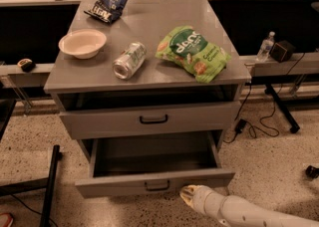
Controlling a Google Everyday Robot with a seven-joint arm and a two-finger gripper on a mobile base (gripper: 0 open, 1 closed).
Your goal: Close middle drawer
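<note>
The middle drawer (149, 164) stands pulled well out of the grey cabinet (159, 17). Its box is deep, plain and rectangular, with smooth matt grey walls and floor; its front panel is low and flat, with a small black bar handle (157, 186) at centre. The upper drawer (109, 121) directly above has a taller flat front; it sits out only slightly, and a dark slot shows between it and the cabinet top.

The gripper (190, 195) is low, just below the bottom edge of the middle drawer's front panel and right of the bar handle. Its tip is rounded and cream-coloured, carried on a smooth white arm (249, 213) that runs off toward the lower right. The claw is together; contact with the panel cannot be told.

The cabinet top is smooth, grey and faintly reflective. Items on it:
- a crinkled blue packet (108, 2) at the far left corner;
- a round, shallow cream bowl (82, 43) by the left edge;
- a shiny cylindrical can (129, 60) lying on its side near the middle;
- a puffed green bag (193, 53) toward the right edge.

The floor (279, 171) is speckled and stone-like.
</note>
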